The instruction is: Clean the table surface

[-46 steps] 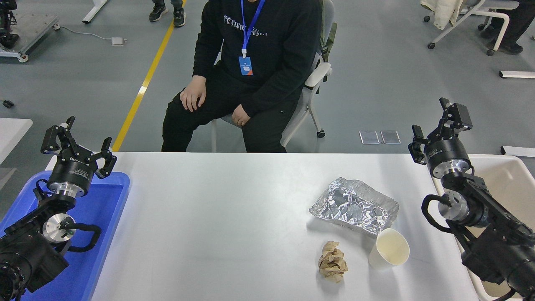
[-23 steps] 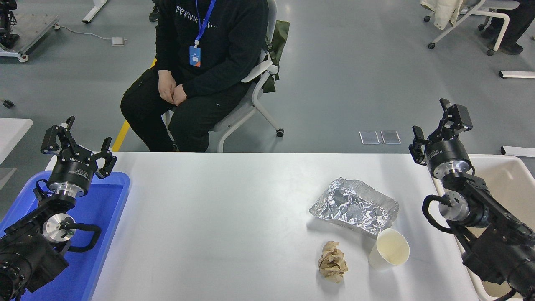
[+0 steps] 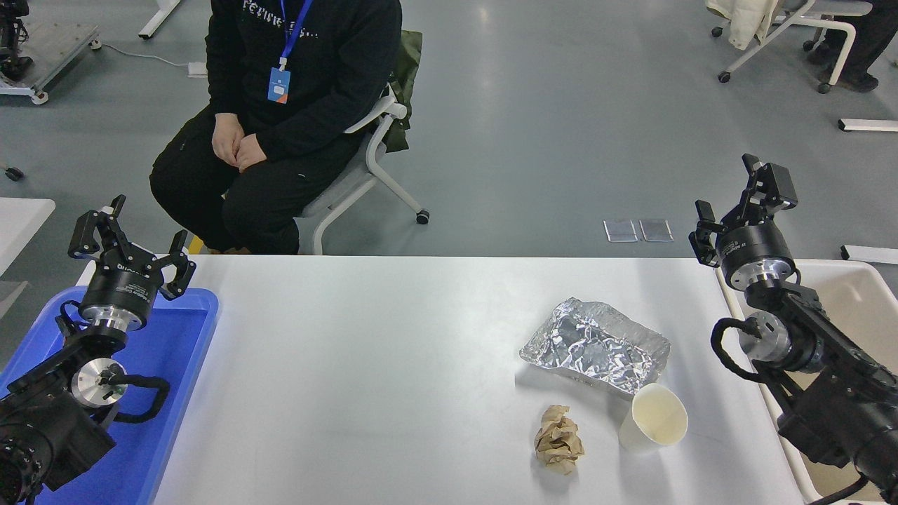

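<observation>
The white table surface (image 3: 379,365) fills the middle of the head view. On its right half lie a crumpled foil tray (image 3: 595,344), a white paper cup (image 3: 654,419) standing upright, and a wad of brown paper (image 3: 558,439). My right gripper (image 3: 745,203) is open, raised at the table's far right corner, well clear of all three. My left gripper (image 3: 130,242) is open too, parked above the blue tray at the far left.
A blue plastic tray (image 3: 175,365) lies at the table's left end under my left arm. A beige tub (image 3: 859,308) stands at the right end beneath my right arm. A person on a wheeled chair (image 3: 273,126) sits beyond the far edge, left of centre.
The seated person has rolled leftward and away from the table. My right gripper has risen slightly and shifted a little right. The left arm has stayed put.
</observation>
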### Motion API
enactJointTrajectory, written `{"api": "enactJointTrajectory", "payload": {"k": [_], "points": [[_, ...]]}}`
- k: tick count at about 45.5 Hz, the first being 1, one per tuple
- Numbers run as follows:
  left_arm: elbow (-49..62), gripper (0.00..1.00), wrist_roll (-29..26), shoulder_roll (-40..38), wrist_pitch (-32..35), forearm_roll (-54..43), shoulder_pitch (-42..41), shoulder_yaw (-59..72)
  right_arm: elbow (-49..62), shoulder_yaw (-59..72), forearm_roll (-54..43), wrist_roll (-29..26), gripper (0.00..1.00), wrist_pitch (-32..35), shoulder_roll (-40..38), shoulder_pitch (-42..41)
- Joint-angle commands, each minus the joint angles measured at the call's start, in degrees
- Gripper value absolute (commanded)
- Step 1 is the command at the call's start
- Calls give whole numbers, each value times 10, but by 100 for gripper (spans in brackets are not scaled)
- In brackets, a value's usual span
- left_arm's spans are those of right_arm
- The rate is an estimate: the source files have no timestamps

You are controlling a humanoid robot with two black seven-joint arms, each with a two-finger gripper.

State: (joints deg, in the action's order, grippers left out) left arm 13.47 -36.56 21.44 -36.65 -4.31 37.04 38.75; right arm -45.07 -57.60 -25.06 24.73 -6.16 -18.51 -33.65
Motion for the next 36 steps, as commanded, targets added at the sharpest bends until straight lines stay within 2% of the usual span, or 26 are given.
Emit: {"api": "enactJointTrajectory", "payload": {"k": [1,13,24,36], "points": [[0,100,0,0,-1,0,1,-1,2,28,1,0,100,1,-13,6],[0,100,0,0,-1,1,1,-1,-2,65,-1,0,100,16,-21,-8],[1,100,0,0,-1,0,1,-1,-7,258,-3,-4,100,16,-111,-71],[1,100,0,0,-1,0,1,-1,-44,382,-54,-14,100,32,-196,-83]]}}
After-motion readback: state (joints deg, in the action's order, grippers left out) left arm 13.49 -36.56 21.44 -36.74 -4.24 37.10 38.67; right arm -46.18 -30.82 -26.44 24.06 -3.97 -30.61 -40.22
